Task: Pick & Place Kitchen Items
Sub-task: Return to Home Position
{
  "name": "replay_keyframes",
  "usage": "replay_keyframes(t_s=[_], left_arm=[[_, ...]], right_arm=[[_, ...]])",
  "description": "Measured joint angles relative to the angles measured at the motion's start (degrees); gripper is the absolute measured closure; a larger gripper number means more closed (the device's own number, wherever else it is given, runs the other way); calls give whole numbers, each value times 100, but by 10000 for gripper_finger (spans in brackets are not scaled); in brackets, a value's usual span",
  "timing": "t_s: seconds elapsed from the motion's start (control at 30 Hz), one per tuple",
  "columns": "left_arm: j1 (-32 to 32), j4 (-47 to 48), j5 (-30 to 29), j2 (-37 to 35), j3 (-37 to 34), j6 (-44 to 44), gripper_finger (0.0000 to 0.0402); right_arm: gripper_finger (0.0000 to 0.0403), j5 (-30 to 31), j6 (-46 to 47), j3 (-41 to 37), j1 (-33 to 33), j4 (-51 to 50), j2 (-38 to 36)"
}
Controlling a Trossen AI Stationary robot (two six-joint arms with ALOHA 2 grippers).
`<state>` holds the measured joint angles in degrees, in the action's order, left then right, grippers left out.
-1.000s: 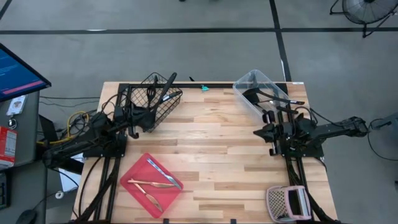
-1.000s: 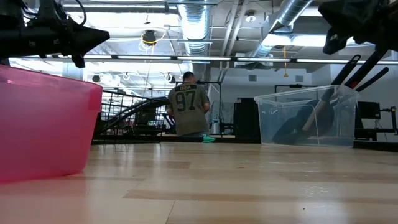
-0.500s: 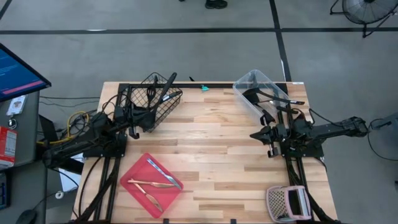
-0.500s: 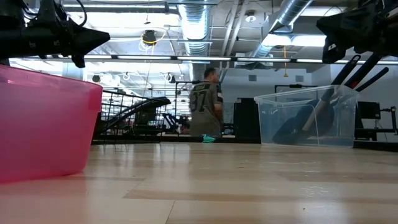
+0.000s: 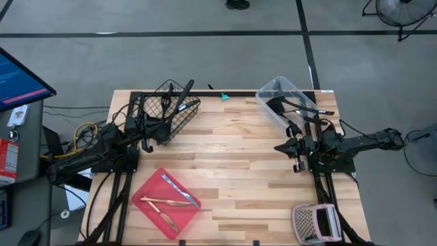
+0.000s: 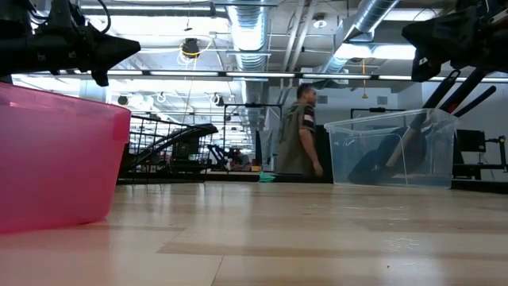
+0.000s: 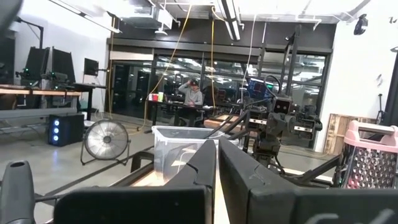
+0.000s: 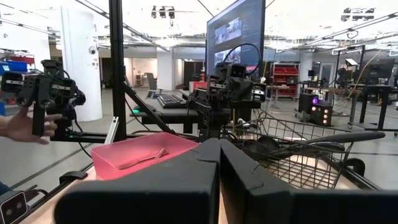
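Black long-handled utensils stand in the black wire basket [image 5: 171, 109] at the far left, one handle [image 5: 183, 96] sticking up over its rim. More black utensils [image 5: 295, 108] lie in the clear bin [image 5: 283, 99] at the far right. Silver [image 5: 180, 190] and copper-coloured cutlery [image 5: 162, 203] lies in the flat red tray [image 5: 147, 205] near the front. My left gripper [image 5: 158, 131] is shut and empty beside the basket's near side. My right gripper [image 5: 278, 147] is shut and empty over the table, on the near side of the clear bin.
A pink slotted basket [image 5: 314, 222] stands at the near right corner. A bare wooden strip lies between the two arms. A person walks in the room beyond the table [image 6: 302, 131], and a person's hand [image 8: 25, 127] shows off the table's side.
My right gripper has shifted a little toward the table's left edge and stays shut. The person in the room behind has walked toward the right.
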<state>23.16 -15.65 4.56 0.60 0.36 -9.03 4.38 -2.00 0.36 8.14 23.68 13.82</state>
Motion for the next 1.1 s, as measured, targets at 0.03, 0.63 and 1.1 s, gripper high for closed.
replay_keyframes(t_s=[0.03, 0.63, 1.1], left_arm=[[0, -2, -1, 0, 0, -1, 399], [0, -41, 0, 0, 0, -1, 399], [0, -96, 0, 0, 0, -3, 399]], right_arm=[[403, 1, 0, 0, 0, 0, 1], [403, 9, 7, -2, 0, -8, 1], [403, 9, 7, -4, 0, -9, 0]])
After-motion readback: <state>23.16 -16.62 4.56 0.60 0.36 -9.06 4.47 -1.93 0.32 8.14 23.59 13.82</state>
